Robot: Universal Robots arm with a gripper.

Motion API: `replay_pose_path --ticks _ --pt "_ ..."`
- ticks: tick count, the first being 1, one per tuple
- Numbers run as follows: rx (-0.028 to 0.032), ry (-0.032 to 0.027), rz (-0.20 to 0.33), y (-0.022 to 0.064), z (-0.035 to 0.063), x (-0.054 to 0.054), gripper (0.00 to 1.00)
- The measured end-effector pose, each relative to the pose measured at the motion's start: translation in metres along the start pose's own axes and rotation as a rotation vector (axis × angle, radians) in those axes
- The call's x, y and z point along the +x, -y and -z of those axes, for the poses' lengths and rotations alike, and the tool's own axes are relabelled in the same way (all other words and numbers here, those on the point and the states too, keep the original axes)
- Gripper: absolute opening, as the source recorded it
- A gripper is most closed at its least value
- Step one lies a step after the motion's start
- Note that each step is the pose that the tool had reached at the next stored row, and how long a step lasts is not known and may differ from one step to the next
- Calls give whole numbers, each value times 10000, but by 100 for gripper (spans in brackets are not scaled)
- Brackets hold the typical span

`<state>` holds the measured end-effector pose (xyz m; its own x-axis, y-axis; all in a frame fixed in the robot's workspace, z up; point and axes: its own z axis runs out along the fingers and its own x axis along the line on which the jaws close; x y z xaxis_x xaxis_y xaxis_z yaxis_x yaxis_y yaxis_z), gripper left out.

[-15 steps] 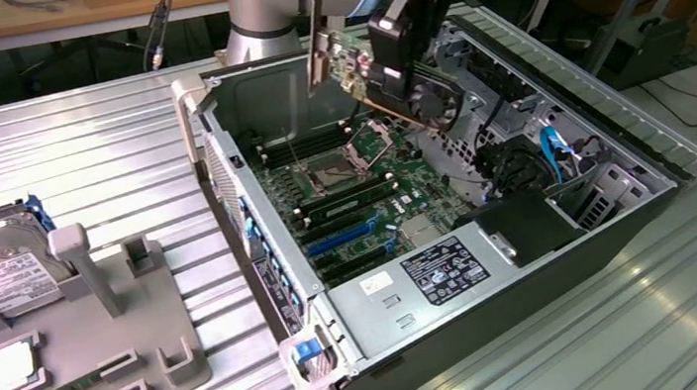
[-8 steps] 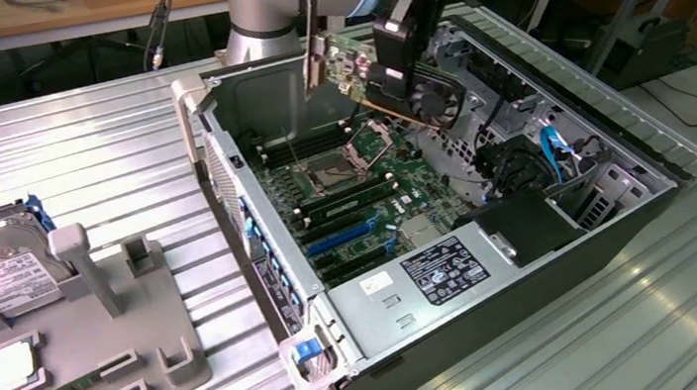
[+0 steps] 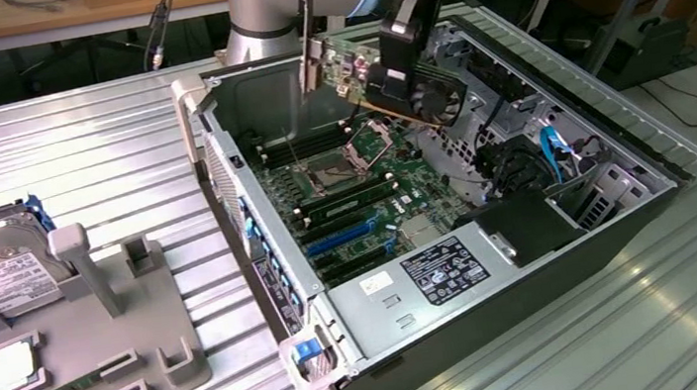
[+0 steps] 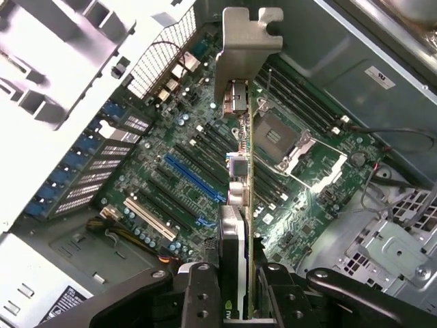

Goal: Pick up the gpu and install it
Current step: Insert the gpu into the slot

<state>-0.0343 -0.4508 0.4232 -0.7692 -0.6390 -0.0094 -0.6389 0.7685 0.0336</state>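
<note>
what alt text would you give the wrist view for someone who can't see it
Black fingers clamp a thin flat gpu card with a silvery metal bracket, held edge-on over the green motherboard of an open grey metal computer case. A blue expansion slot and a silvery processor socket sit on the board.

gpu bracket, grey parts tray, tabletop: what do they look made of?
bracket on the gpu: bare sheet metal, likely steel; silvery matte face, bent tab at its end.
parts tray: probably plastic, moulded or printed; uniform matte grey, chunky posts.
tabletop: looks like aluminium; pale, ribbed, soft sheen.
</note>
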Motion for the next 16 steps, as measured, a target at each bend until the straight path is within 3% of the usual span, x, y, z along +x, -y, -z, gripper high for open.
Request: replay_pose_path --ticks 16 --pt "-16 -62 1882 0 0 0 28"
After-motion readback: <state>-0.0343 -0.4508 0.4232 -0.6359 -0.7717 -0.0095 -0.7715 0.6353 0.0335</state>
